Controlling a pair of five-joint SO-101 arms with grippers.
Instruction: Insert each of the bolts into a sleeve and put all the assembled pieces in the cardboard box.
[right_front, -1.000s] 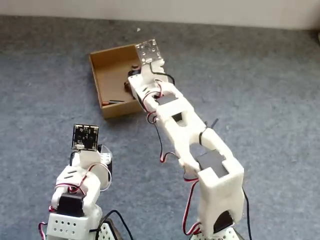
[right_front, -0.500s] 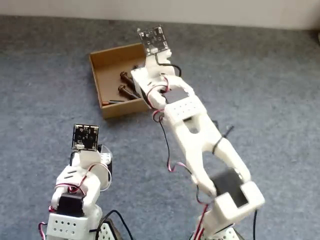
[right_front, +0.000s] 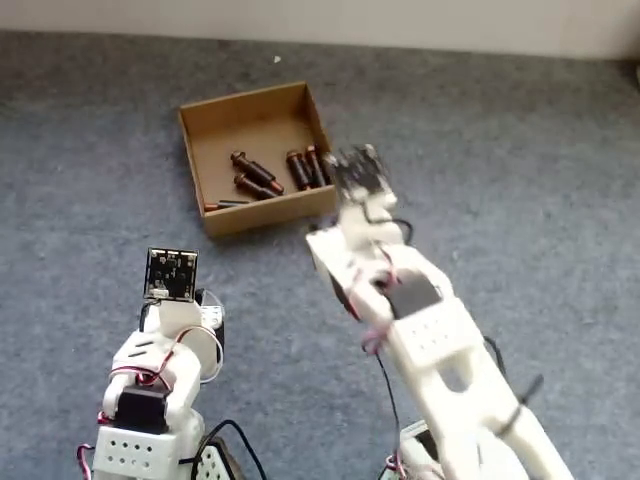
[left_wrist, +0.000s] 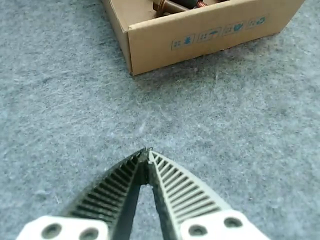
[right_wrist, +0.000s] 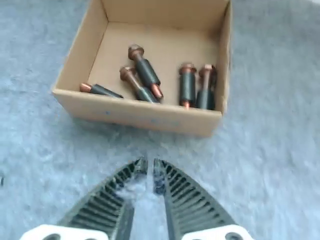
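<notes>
The right gripper (right_wrist: 150, 169) hangs low over the grey felt-like table cover (right_front: 520, 150). Its ribbed black fingers are drawn almost together, with only a slit between the tips and nothing in them. The shallow brown cardboard box (right_wrist: 140, 118) stands just beyond it, not touching; in the high view the box sits at about ten o'clock from that arm's wrist.

Five copper-headed bolts in dark sleeves lie inside the box. Two slanted ones (right_wrist: 144, 67) (right_wrist: 136, 86) are near the middle, and two parallel ones (right_wrist: 187, 82) (right_wrist: 206, 86) lie towards the three o'clock wall in the high view. The fifth, thinner piece (right_wrist: 100, 90) lies along the six o'clock wall, and I cannot tell whether its sleeve is seated fully.

The left gripper (left_wrist: 145, 155) is closed tip to tip and empty, parked over the cover with the box (left_wrist: 200, 37) at roughly one o'clock from its arm.

The step in hand looks like the end of a drop-off, with the load in the box and the jaws clear of the rim. The task seems at or near completion. The next move calls for drawing the right arm back to its rest place.
</notes>
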